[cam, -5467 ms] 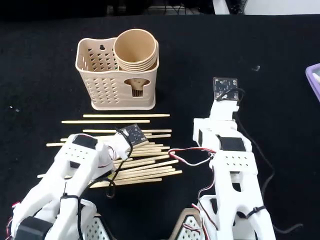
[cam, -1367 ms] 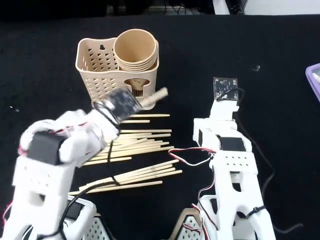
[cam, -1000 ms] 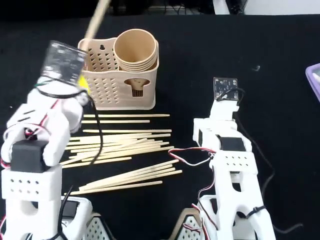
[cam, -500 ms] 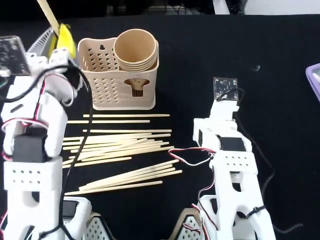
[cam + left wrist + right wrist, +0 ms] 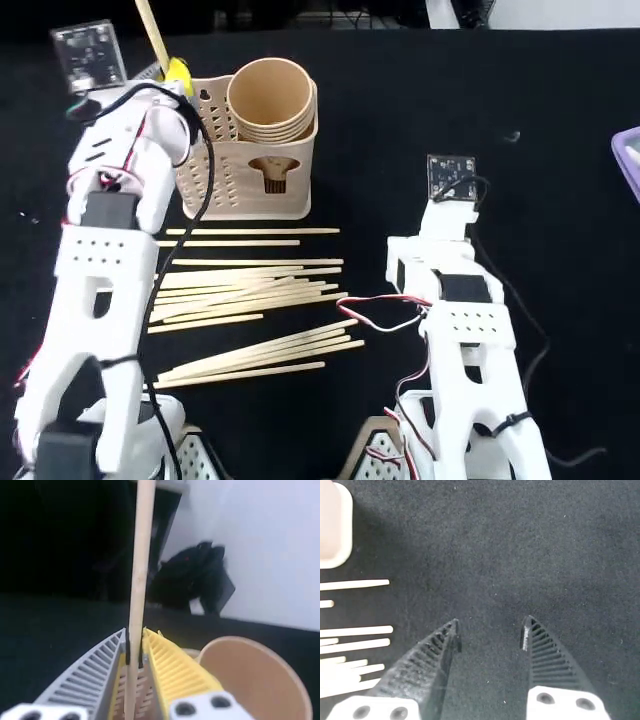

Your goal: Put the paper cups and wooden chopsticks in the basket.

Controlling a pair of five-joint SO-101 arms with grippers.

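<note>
Chopstick delivery is in hand: the left gripper (image 5: 134, 632) is clamped on an upright chopstick (image 5: 140, 555) above the basket (image 5: 240, 190), beside the paper cups (image 5: 272, 95) inside it. Next, it should lower the stick into the free compartment and release; the right gripper (image 5: 489, 632), jaws apart, sits off to the basket's cup side.

A robotics lab bench: black-draped table (image 5: 400, 90), bare white wall (image 5: 270, 545).

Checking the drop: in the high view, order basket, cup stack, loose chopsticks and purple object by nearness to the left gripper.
From the left gripper, clamped on a chopstick:
1. basket, right beside it.
2. cup stack, in the basket's right part.
3. loose chopsticks, on the table before the basket.
4. purple object, far right edge.
</note>
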